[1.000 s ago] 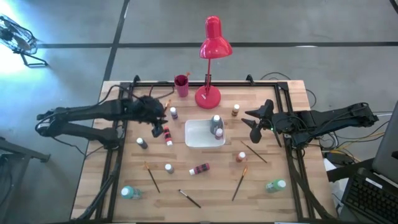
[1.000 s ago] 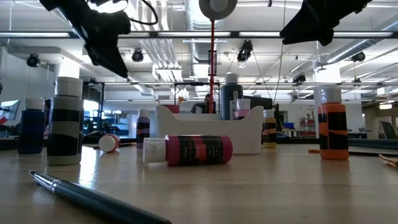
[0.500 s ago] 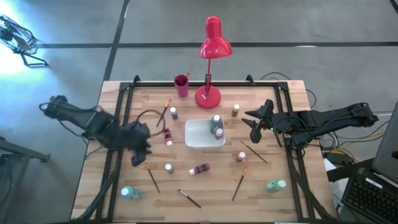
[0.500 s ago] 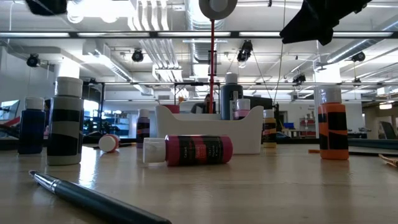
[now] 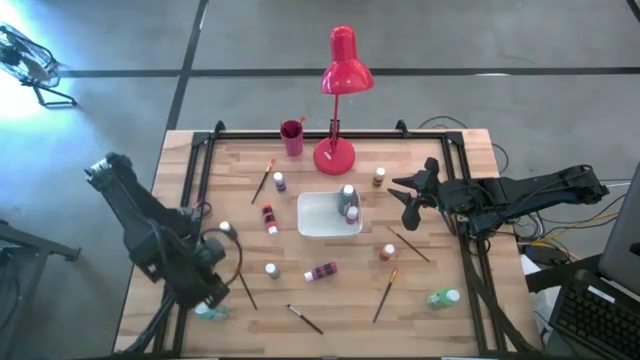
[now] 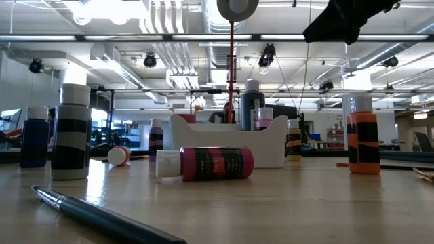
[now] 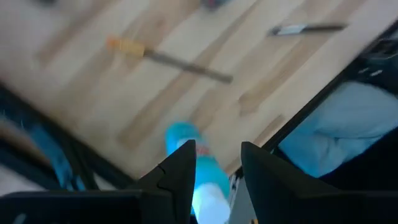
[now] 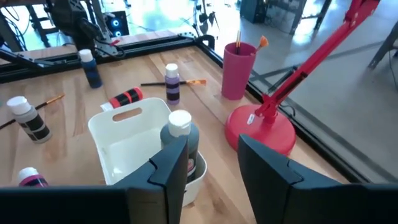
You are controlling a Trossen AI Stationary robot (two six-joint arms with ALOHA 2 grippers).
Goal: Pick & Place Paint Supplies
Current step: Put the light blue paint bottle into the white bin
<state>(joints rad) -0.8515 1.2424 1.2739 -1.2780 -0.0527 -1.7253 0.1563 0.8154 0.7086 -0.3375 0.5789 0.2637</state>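
While the worktop carries scattered paint bottles and brushes, my left jaws hang parted above the teal bottle at its near-left corner, not yet gripping; a blurred approach may knock it flat. My right jaws wait parted beside the white tray. Only the left wrist view shows that bottle; the low view misses it.

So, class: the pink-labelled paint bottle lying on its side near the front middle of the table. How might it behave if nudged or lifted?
The pink bottle lies on its round side, so a sideways nudge would probably roll it. It looks small and rigid, likely light to lift. Its smooth label may be a little slippery.
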